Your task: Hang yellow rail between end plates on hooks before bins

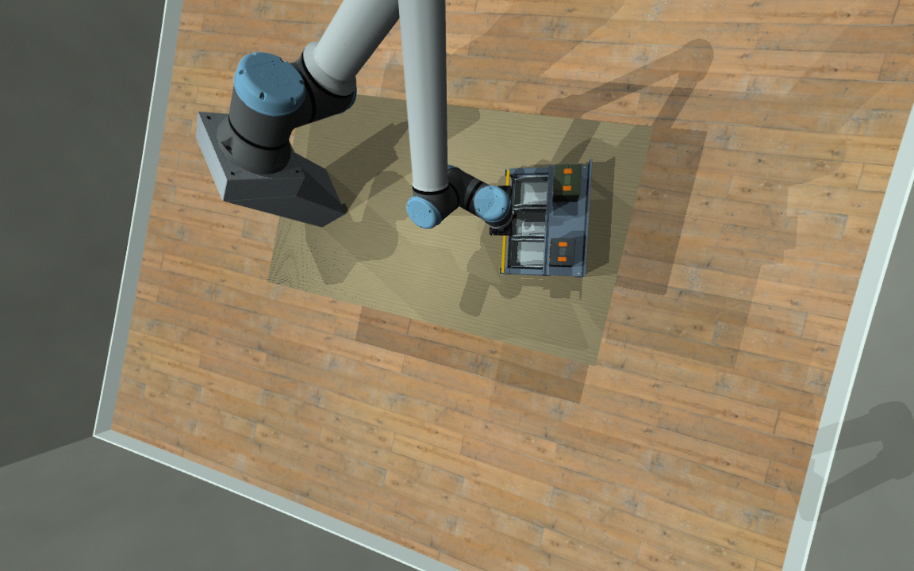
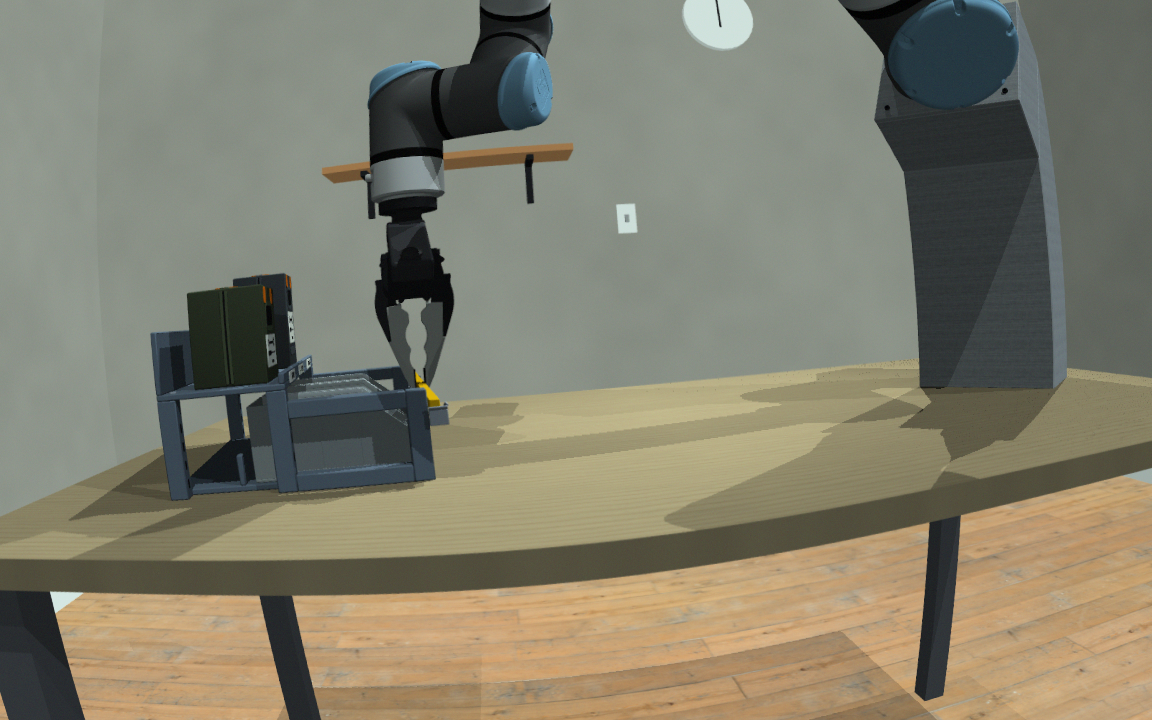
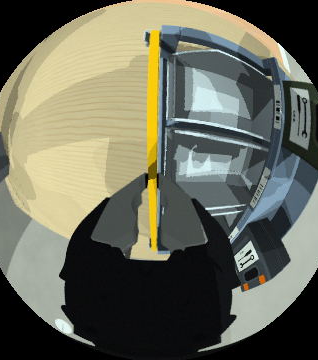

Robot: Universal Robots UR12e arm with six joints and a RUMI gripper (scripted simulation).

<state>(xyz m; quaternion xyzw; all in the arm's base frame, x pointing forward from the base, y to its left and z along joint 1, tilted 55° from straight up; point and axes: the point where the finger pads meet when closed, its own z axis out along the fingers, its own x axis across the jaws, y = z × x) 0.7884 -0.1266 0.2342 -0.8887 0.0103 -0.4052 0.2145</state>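
The yellow rail (image 3: 153,125) is a thin long bar that runs along the front edge of the blue-grey bin rack (image 3: 219,145). My gripper (image 3: 152,174) is shut on the rail near its middle and points straight down. In the side view the rail (image 2: 427,388) shows as a short yellow end at the fingertips (image 2: 422,371), level with the rack's top front edge. From above the rail (image 1: 504,236) is a thin yellow line beside the rack (image 1: 545,220). A hook end plate (image 3: 149,36) stands at the rail's far end. I cannot tell whether the rail sits between the plates.
The rack holds clear bins (image 2: 338,420) in front and dark green boxes with orange marks (image 2: 235,331) on a raised shelf behind. The arm's grey pedestal (image 2: 983,232) stands at the table's far right. A wooden wall shelf (image 2: 450,161) hangs behind the arm.
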